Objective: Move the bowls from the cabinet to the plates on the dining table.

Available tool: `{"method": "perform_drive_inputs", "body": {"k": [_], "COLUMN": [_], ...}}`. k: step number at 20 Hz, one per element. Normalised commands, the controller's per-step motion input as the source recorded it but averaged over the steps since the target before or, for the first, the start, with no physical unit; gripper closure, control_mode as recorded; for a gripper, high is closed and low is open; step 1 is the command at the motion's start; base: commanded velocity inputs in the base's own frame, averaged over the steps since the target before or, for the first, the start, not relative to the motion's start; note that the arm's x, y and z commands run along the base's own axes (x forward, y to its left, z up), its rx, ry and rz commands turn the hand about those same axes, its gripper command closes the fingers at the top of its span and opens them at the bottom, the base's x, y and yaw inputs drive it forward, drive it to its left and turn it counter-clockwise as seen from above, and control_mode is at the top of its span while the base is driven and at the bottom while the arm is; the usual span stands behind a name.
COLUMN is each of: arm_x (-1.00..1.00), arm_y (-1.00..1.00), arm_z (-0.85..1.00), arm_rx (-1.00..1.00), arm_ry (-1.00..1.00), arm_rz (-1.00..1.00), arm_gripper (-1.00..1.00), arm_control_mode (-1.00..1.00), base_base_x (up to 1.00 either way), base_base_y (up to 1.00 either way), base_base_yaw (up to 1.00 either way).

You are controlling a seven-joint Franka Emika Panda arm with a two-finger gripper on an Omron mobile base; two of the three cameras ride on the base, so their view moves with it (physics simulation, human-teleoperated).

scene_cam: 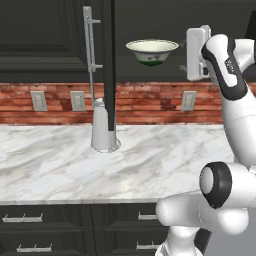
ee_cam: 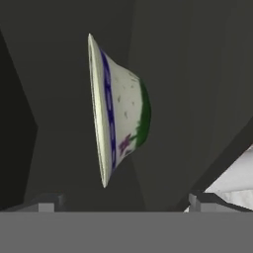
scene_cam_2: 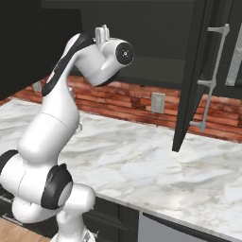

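The black cabinet (scene_cam: pixel 150 30) stands open, and inside it the cream-white bowl (scene_cam: pixel 152 50) with green markings sits upright on the shelf, at 12 o'clock above the marble desk (scene_cam: pixel 100 160). In the hand view the bowl (ee_cam: pixel 118 108) appears rolled on its side, ahead of the pincer (ee_cam: pixel 126 202). The pincer's fingertips (ee_cam: pixel 47 202) are spread wide, holding nothing, short of the bowl. The open door's edge (scene_cam: pixel 109 65) hides part of the cabinet interior at 9 o'clock of the bowl.
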Motion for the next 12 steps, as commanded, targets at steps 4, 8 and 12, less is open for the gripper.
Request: {"method": "perform_drive_inputs", "body": {"k": [4,8,12], "arm_x": [0.38,0.38,0.36], "arm_y": [0.0,0.0,0.0], "arm_z": [0.0,0.0,-0.01], "arm_rx": [0.0,0.0,0.0], "arm_ry": [0.0,0.01,0.0], "arm_rz": [0.0,0.01,0.01], "arm_gripper": [-1.0,-1.0,-1.0], "arm_control_mode": [-1.0,-1.0,-1.0], "base_base_x": [0.0,0.0,0.0], "base_base_y": [0.0,0.0,0.0], "base_base_yaw": [0.0,0.0,0.0]}}
